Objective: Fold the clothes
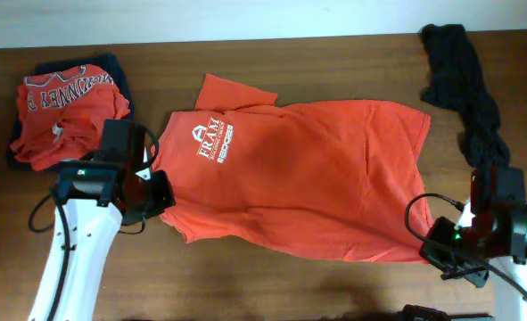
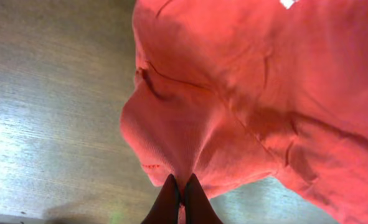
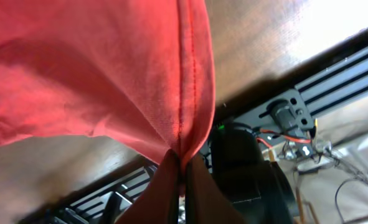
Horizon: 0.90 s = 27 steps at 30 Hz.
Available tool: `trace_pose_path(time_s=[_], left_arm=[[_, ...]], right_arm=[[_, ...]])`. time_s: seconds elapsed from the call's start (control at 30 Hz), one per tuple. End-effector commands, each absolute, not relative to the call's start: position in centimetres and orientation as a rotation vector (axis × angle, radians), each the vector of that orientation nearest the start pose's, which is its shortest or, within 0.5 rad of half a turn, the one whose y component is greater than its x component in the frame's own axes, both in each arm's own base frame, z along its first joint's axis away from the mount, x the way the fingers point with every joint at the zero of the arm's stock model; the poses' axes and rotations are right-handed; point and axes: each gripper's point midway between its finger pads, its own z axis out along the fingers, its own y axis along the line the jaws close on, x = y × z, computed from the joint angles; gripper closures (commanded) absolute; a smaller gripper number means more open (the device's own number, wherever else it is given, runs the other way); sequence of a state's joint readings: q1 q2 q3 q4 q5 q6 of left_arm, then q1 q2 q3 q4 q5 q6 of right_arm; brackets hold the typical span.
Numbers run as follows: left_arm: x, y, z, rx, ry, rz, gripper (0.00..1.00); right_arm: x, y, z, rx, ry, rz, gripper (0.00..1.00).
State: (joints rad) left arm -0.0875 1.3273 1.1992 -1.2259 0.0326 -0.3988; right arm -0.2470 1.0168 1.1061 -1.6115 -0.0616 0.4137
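In the overhead view, the orange T-shirt (image 1: 308, 178) is being shown spread on the table (image 1: 334, 62) with its near edge held up, stretched between the two claws. Its sleeve-side edge is being gripped by the left claw (image 1: 160, 194), and its hem corner by the right claw (image 1: 431, 253). A folded pile of clothes (image 1: 62, 111) is lying just beyond the left claw. A dark garment (image 1: 464, 80) is lying well beyond the right claw, apart from the shirt.

In the left wrist view, the left claw (image 2: 182, 198) is being shown clenched, with a bunch of orange cloth pinched between its closed fingers (image 2: 169, 202). Creased fabric is fanning out ahead of the claw, and bare table is lying to one side of it.

In the right wrist view, the right claw (image 3: 182, 186) is likewise being shown clenched on cloth. The stitched hem is running straight out from its fingertips, and a metal frame rail (image 3: 333, 74) is showing close behind it.

The step in hand is probably a lengthwise fold, since both grips are being kept on the same long edge. To do it well, the claws should be raised together to equal height, with light tension between them so the edge is being carried straight. That edge should be laid onto the far edge ahead of the claws and let go only once it is resting flat. The bunched left grip may be dragging the sleeve askew.
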Motion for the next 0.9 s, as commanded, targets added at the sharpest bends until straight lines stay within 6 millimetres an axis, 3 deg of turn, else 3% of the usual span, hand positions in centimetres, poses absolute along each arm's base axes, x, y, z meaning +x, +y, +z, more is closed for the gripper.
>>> trace_pose_path(time_s=[0.0, 0.17, 0.37, 0.57, 0.73, 0.87], left_arm=[[25.4, -2.4, 13.8, -0.474, 2.905, -0.090, 0.99], [25.1, -2.4, 11.1, -0.538, 2.905, -0.093, 1.00], [28.2, -3.0, 10.4, -0.548, 2.780, -0.171, 0.99], [30.7, -3.3, 9.0, -0.535, 2.755, -0.191, 1.00], [32.2, -3.5, 6.3, -0.535, 2.786, -0.188, 0.99], [33.9, -3.5, 6.5, -0.528, 2.735, -0.204, 1.00]], right_arm=[[12.8, -2.4, 15.9, 1.150, 2.886, 0.085, 0.96], [13.2, -2.3, 14.6, 1.194, 2.872, 0.104, 0.96], [14.4, -2.0, 13.4, 1.247, 2.817, 0.161, 0.96], [16.6, -2.3, 13.5, 1.208, 2.750, 0.203, 0.96], [17.4, -3.0, 12.7, 1.218, 2.766, 0.159, 0.96], [18.0, -3.6, 11.8, 1.229, 2.781, 0.115, 0.96]])
